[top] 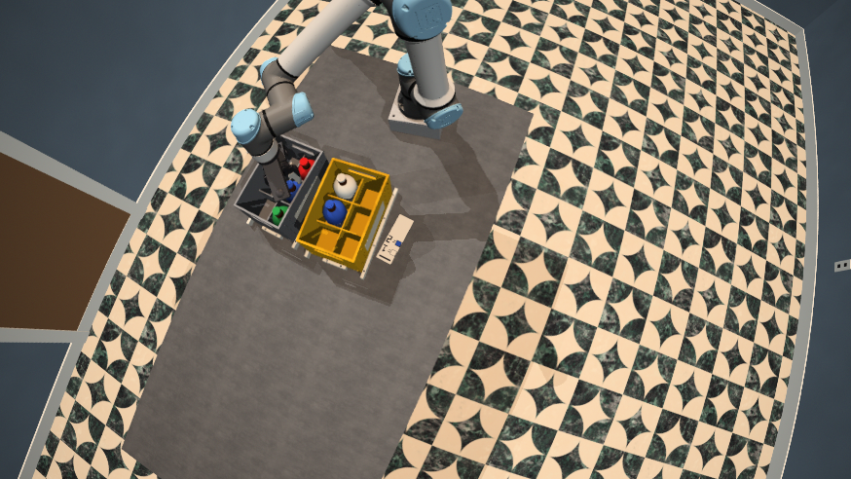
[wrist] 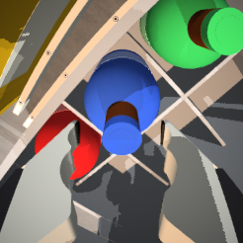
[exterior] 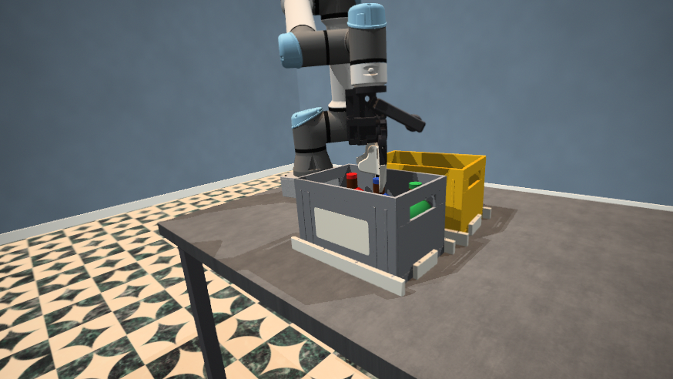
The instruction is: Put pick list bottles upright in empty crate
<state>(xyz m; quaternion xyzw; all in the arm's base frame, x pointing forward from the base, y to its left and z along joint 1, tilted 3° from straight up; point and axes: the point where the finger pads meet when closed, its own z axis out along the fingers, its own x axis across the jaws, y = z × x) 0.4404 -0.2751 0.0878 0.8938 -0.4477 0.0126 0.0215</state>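
The pick list (top: 402, 229), black bar at top, reads one white, then two blue. The yellow crate (top: 360, 167) (exterior: 457, 197) holds an upright white bottle (top: 344, 186) and an upright blue bottle (top: 334, 212). The grey crate (exterior: 414, 244) holds a red bottle (top: 305, 167) (exterior: 351, 181) (wrist: 54, 133), a blue bottle (top: 293, 188) (exterior: 376, 181) (wrist: 121, 86) and a green bottle (top: 277, 215) (exterior: 419, 208) (wrist: 173, 37). My gripper (top: 288, 186) (exterior: 380, 184) (wrist: 120, 121) is partly open and points down into the grey crate. Its fingers stand on either side of this blue bottle's cap, with gaps visible.
Low pale rails (top: 364, 271) (exterior: 348, 267) stand on the table (top: 268, 356) (exterior: 541, 291) around the crates. The crates stand close side by side. Dividers and walls surround the fingers, with the red and green bottles in neighbouring compartments.
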